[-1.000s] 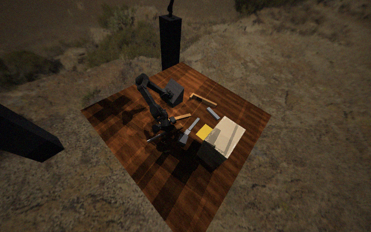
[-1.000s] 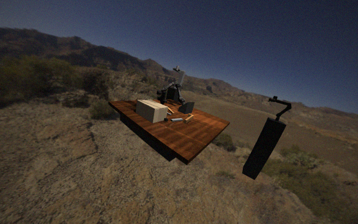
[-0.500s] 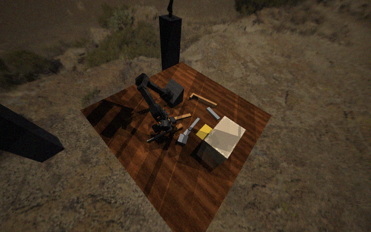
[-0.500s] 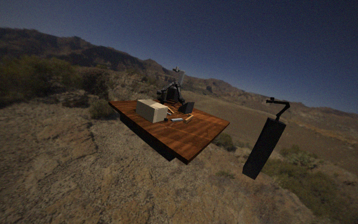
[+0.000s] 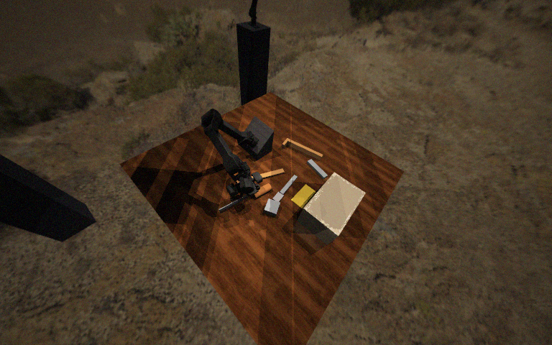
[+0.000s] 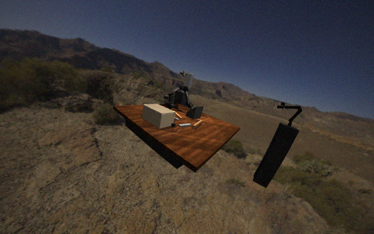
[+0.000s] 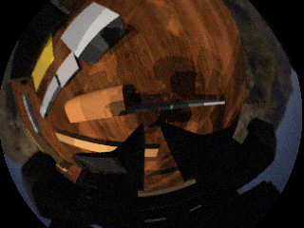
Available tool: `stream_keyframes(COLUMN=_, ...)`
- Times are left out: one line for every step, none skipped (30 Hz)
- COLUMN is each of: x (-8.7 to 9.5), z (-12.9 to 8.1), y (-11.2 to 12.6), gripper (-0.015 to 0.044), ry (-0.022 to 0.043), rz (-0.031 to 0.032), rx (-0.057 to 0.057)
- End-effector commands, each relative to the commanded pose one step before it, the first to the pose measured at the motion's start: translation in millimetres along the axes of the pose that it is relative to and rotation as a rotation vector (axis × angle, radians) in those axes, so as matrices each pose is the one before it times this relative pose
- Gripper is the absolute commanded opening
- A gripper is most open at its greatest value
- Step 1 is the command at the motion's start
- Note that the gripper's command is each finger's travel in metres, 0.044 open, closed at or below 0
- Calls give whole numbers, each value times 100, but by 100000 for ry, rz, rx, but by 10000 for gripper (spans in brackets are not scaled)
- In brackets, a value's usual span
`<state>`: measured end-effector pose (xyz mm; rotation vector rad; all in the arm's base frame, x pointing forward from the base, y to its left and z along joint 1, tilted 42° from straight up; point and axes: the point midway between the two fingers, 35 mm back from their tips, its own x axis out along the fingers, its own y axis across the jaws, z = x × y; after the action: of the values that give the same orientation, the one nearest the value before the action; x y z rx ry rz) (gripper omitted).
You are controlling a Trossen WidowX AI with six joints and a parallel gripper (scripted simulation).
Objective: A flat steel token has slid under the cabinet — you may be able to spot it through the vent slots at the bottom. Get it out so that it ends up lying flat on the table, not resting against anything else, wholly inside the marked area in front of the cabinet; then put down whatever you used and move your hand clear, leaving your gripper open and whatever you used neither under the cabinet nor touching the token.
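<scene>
Low over a dark wood surface [image 5: 270, 273] [image 6: 203, 142] [image 7: 190, 47], the jaws [image 5: 248, 194] [image 6: 170, 103] of a black robot arm [image 5: 223, 147] [image 6: 186, 92] point down, well apart from the pale cabinet [image 5: 334, 204] [image 6: 158, 116] on its front side. They stand partly spread with nothing pinched between them. An orange-handled tool [image 5: 264, 190] [image 7: 95, 104] with a thin dark shaft lies across, just past their tips; whether they touch it cannot be told.

Directly in front of the cabinet is the yellow marked area [image 5: 301, 195] [image 7: 44, 66]. The steel token cannot be made out in any view, so its exact place cannot be told. Between cabinet and jaws, a grey block-headed tool [image 5: 272, 205] [image 7: 90, 30] stretches out near the yellow patch. A grey bar [image 5: 317, 168] [image 6: 184, 125] [image 7: 30, 113] lies near the cabinet's corner, while an orange stick with a bent end [image 5: 305, 147] [image 6: 197, 124] rests farther from the cabinet, beyond the bar.
</scene>
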<state>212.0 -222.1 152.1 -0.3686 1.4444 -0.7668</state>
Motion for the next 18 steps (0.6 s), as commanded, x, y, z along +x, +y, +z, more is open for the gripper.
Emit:
stream_keyframes(x=-2645, z=391, y=-92, gripper=120, ry=-1251, rz=-232, rx=617)
stream_keyframes(x=-1034, z=-53, y=92, gripper=120, ry=57, rz=114, rx=-202)
stream_keyframes(x=-861, z=-71, y=86, gripper=120, ry=37, rz=47, rx=-234)
stream_keyframes(x=-770, z=-72, y=96, gripper=120, ry=22, rz=4, rx=-300)
stream_keyframes(x=-593, z=-42, y=103, gripper=120, ry=7, rz=-23, rx=-333)
stream_keyframes(x=-366, z=8, y=103, gripper=120, ry=-1, rz=-26, rx=-327)
stream_keyframes(x=-92, z=41, y=59, gripper=120, ry=-2, rz=-6, rx=-183)
stream_keyframes(x=1817, z=142, y=6, gripper=120, ry=358, rz=538, rx=-65)
stream_keyframes(x=-116, z=229, y=-89, gripper=120, ry=-61, rz=-81, rx=247)
stream_keyframes(x=-191, z=380, y=-144, gripper=120, ry=-103, rz=-136, rx=412)
stream_keyframes(x=-241, z=484, y=-175, gripper=120, ry=-133, rz=-172, rx=525)
stream_keyframes(x=-187, z=379, y=-131, gripper=120, ry=-106, rz=-135, rx=412)
stream_keyframes(x=-111, z=227, y=-75, gripper=120, ry=-64, rz=-81, rx=247)
stream_keyframes(x=-37, z=76, y=-25, gripper=120, ry=-22, rz=-27, rx=82)
stream_keyframes(x=0, z=0, y=0, gripper=120, ry=0, rz=0, rx=0)
stream_keyframes(x=0, z=0, y=0, gripper=120, ry=0, rz=0, rx=0)
stream_keyframes(x=150, z=18, y=6, gripper=120, ry=5, rz=13, rx=6)
stream_keyframes(x=311, z=35, y=11, gripper=120, ry=9, rz=24, rx=11)
